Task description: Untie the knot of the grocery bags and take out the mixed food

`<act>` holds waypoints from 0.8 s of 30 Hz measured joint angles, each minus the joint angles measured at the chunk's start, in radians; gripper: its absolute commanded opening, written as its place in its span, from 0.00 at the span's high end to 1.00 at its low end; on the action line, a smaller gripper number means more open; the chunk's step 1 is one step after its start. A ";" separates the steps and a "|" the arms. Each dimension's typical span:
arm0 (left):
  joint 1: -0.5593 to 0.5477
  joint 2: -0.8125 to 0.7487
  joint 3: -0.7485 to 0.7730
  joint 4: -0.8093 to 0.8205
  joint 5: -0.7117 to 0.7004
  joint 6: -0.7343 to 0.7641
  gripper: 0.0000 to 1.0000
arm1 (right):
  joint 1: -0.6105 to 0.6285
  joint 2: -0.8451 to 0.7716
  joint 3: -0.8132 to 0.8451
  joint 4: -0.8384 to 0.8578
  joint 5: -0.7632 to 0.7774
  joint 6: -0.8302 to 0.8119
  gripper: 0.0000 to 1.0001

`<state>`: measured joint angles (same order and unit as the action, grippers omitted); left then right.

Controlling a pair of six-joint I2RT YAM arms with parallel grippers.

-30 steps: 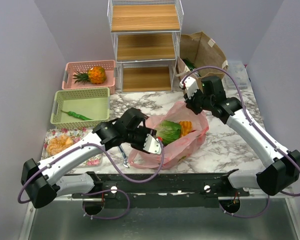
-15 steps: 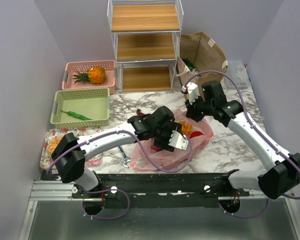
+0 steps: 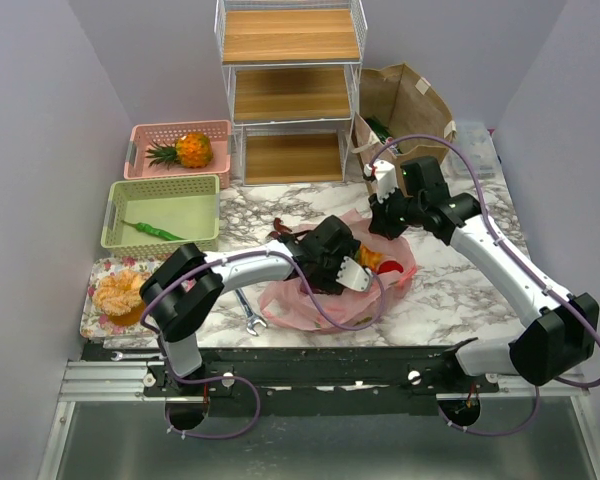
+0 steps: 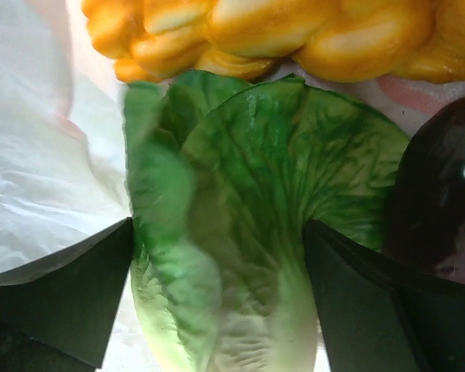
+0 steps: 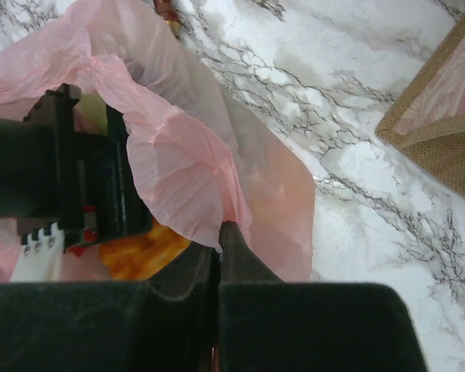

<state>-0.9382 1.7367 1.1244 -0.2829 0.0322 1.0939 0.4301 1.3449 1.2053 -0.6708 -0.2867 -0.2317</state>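
A wrench (image 3: 248,312) lies just left of the pink bag (image 3: 300,305), which sits near the front edge of the counter (image 3: 450,290). Inside the bag's open mouth the left pincer (image 4: 217,225) spreads wide astride the lettuce (image 4: 240,178), with the eggplant (image 4: 442,194) at its right. The right pincer (image 5: 217,232) clamps the bag's far rim. Bare marble lies to the right.

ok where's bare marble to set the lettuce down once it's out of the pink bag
Bare marble lies between the green basket and the pink bag, in front of the shelf. Crowded: the floral tray, and by the wrench.
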 measured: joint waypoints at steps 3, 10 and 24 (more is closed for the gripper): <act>0.016 0.032 0.014 -0.003 -0.001 -0.003 0.51 | 0.000 0.003 0.000 0.000 -0.010 0.000 0.99; 0.021 -0.006 0.014 -0.061 0.071 -0.043 1.00 | 0.000 0.003 0.000 0.001 -0.016 0.000 0.99; 0.021 -0.269 0.184 -0.220 0.466 -0.271 1.00 | 0.000 0.003 0.000 0.005 -0.018 0.009 0.99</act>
<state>-0.9173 1.4677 1.3087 -0.5026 0.4984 0.8230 0.4297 1.3476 1.2053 -0.6662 -0.3050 -0.2226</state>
